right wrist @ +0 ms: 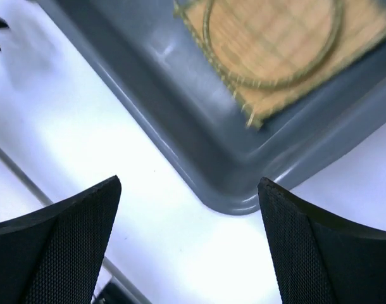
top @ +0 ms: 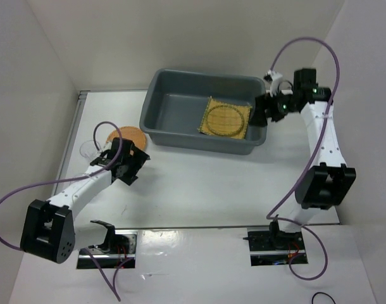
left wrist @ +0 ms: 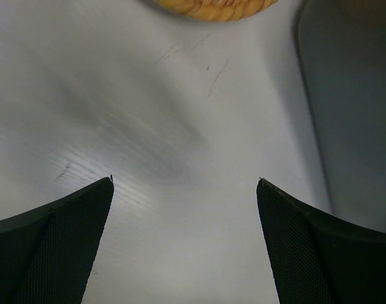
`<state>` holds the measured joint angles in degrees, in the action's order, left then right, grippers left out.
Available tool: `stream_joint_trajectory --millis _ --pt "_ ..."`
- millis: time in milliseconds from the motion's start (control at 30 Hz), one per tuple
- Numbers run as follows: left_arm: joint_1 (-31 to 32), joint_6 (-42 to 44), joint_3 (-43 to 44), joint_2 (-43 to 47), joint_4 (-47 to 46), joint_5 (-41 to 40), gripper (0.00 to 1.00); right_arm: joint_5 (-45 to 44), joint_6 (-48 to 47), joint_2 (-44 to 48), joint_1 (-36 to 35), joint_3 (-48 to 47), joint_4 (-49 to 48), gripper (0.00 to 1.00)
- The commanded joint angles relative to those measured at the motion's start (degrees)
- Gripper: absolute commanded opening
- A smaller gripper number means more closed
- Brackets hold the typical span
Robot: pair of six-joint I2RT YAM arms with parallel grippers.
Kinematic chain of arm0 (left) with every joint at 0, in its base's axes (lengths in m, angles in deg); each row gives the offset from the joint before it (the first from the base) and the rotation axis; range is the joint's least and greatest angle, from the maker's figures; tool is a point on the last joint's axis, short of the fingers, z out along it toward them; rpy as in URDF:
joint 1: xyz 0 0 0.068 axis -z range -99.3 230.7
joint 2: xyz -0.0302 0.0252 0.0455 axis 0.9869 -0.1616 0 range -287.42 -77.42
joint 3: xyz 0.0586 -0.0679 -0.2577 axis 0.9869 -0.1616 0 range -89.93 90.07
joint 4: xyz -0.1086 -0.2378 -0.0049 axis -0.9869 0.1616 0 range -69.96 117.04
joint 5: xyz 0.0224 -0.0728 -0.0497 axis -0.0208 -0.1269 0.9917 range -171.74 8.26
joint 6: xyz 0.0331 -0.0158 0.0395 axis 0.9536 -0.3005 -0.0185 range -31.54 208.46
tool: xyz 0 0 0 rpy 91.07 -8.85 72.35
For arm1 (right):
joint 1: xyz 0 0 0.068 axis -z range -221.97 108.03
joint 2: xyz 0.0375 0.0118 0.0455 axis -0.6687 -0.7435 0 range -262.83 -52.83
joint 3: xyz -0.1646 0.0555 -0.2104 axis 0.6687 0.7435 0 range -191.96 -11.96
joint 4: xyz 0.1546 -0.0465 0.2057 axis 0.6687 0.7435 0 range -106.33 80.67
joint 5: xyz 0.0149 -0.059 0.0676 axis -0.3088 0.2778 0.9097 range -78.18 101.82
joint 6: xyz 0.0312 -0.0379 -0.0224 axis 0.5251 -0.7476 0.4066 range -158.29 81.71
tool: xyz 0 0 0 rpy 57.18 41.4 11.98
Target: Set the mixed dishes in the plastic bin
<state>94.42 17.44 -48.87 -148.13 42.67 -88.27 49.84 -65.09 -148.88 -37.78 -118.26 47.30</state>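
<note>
Mat (top: pixel 240 130) sits in the bin (top: pixel 193 140), left fingers (left wrist: pixel 54 240) and right fingers (right wrist: pixel 60 240) both spread empty, so next I ease the left ones far onto the orange disc (top: pixel 133 135) left of the bin.

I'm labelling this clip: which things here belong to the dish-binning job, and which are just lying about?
Job: plastic bin; yellow mat inside it, ring pattern on the mat; orange disc and clear glass cup on the table, left of the bin.
Lying about: purple cables; black cord loop at the near right edge.
</note>
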Motion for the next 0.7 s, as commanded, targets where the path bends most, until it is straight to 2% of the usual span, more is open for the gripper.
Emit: stream_joint_trajectory --millis 0,33,67,100,167,300,467,567,667 --pt "0.3 -15.7 -2.3 4.3 -13.1 -6.6 1.0 3.0 -1.7 8.0 2.5 18.5 -5.5 0.93" --pt "0.3 -17.6 -3.5 4.8 -15.8 -7.7 1.0 3.0 -1.7 14.2 2.5 22.5 -7.5 0.93" --pt "0.9 -20.8 -6.9 4.8 -18.1 -9.3 1.0 2.4 -1.7 16.7 3.0 29.0 -10.9 0.94" --pt "1.5 -22.4 -8.5 5.5 -22.1 -10.7 1.0 1.6 -0.9 18.6 3.0 31.3 -11.6 0.94" --pt "3.1 -25.3 -11.2 7.5 -24.9 -17.8 1.0 -1.6 1.4 20.1 3.0 35.7 -11.6 0.93" --pt "5.6 -34.8 -21.3 10.0 -34.8 -25.6 1.0 -2.8 4.7 21.7 6.5 43.0 -14.3 0.91" --pt "6.3 -40.5 -25.4 6.8 -41.2 -30.4 1.0 -2.2 4.7 21.7 7.1 40.9 -14.3 0.91" --pt "6.3 -44.0 -26.2 -0.1 -46.0 -32.0 1.0 -0.3 1.5 21.2 8.9 40.2 -9.5 0.91" --pt "6.3 -45.6 -25.5 -9.1 -53.9 -31.3 1.0 -0.3 1.5 21.2 10.1 38.8 -8.9 0.91"
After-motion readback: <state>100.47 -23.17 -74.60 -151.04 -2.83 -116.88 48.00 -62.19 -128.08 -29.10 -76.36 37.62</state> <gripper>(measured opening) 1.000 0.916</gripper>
